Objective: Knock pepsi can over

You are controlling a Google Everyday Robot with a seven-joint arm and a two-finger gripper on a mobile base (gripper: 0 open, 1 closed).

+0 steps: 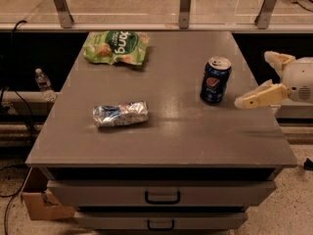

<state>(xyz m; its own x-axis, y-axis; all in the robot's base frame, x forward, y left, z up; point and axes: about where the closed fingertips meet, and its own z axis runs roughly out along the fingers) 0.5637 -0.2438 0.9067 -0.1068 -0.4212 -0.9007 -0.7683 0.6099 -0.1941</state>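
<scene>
The pepsi can (215, 80), dark blue with a round red-white-blue logo and a silver top, stands upright on the right part of the grey table (161, 131). My gripper (253, 80) reaches in from the right edge of the view, just right of the can and not touching it. Its two cream fingers (259, 97) are spread apart with nothing between them. The lower fingertip is a short gap from the can's base.
A green snack bag (116, 47) lies at the table's back left. A crumpled silvery-blue foil packet (120, 114) lies left of centre. Drawers (161, 196) sit under the tabletop. A glass railing (185, 6) runs behind, and a cardboard box (41, 199) sits on the floor at left.
</scene>
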